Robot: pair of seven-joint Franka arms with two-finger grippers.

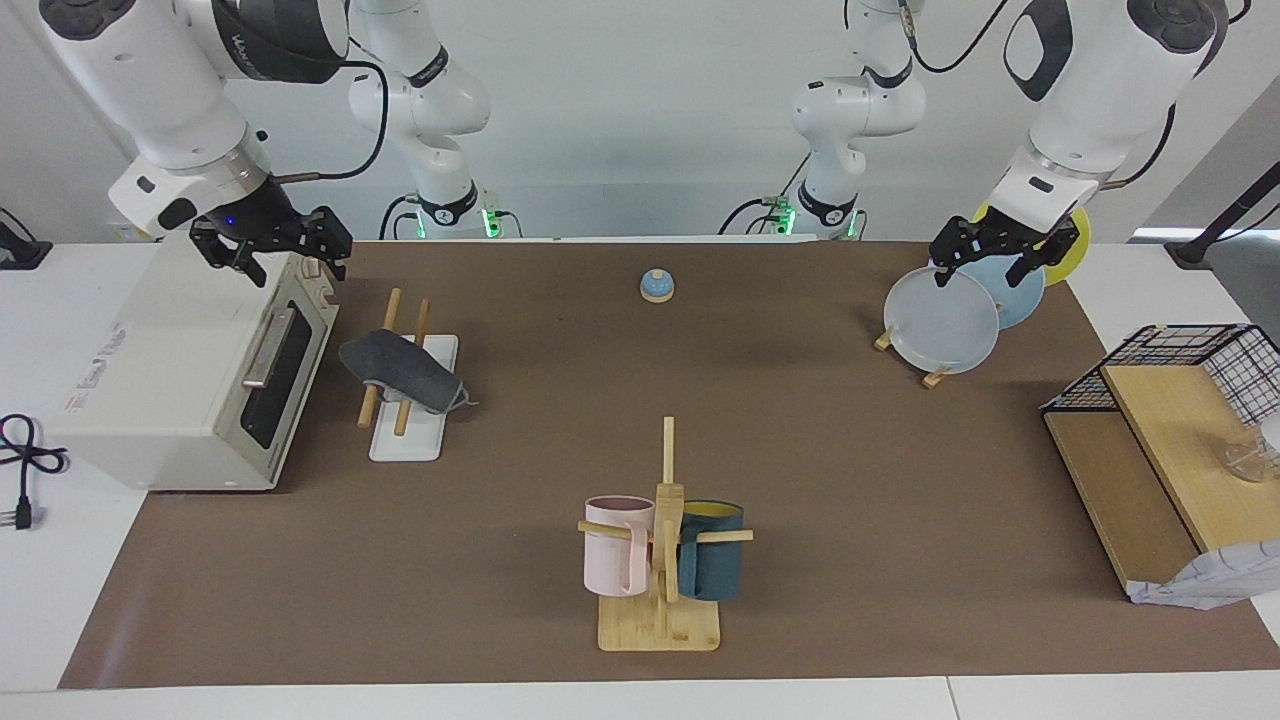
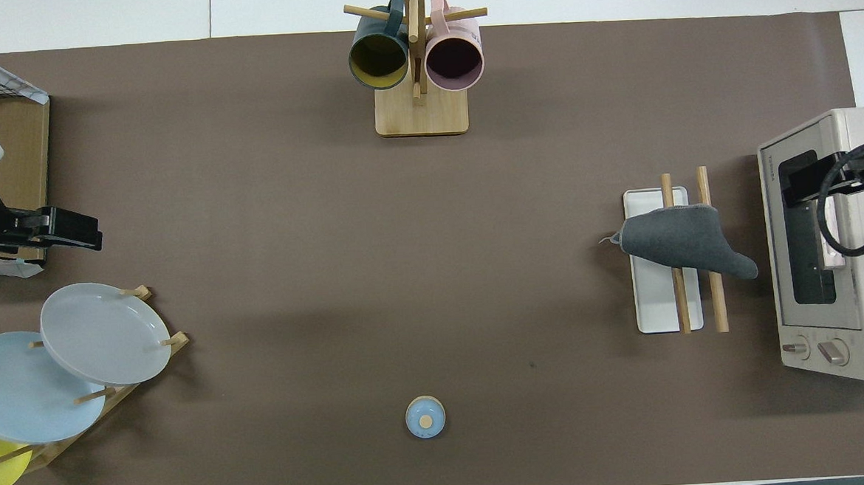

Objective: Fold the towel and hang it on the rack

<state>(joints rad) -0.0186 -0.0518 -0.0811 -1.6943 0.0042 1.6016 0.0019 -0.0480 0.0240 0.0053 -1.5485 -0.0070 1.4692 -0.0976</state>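
The towel (image 1: 403, 371) lies folded and draped across both wooden rods of the rack (image 1: 408, 425), dark grey face outward. One corner hangs off the rods toward the toaster oven (image 1: 170, 380); a thread trails from its edge on the table's middle side. The rack's flat white base rests on the brown mat (image 1: 850, 470) that covers the table (image 1: 1000, 700), toward the right arm's end, just beside the oven's glass door.

The right tool (image 1: 272, 245) hangs in the air over the top of the toaster oven, fingers spread, holding nothing and well apart from the towel. The left tool (image 1: 1003, 255) hangs over the plate stand (image 1: 905, 350) at the left arm's end, fingers likewise spread and empty; this arm waits.

The plate stand carries a grey plate (image 1: 941, 320), a light blue plate (image 1: 1015, 295) and a yellow plate (image 1: 1078, 235), all tilted on edge. A small blue bell (image 1: 656, 286) stands on the mat near the robots, about midway along the table. A wooden mug tree (image 1: 662, 560) stands at the edge farthest from the robots, with a pink mug (image 1: 615, 545) and a dark teal mug (image 1: 712, 550) hung from its pegs. A wooden shelf with a black wire basket (image 1: 1200, 365) occupies the left arm's end, with a white-blue patterned cloth (image 1: 1205, 585) lying on it.
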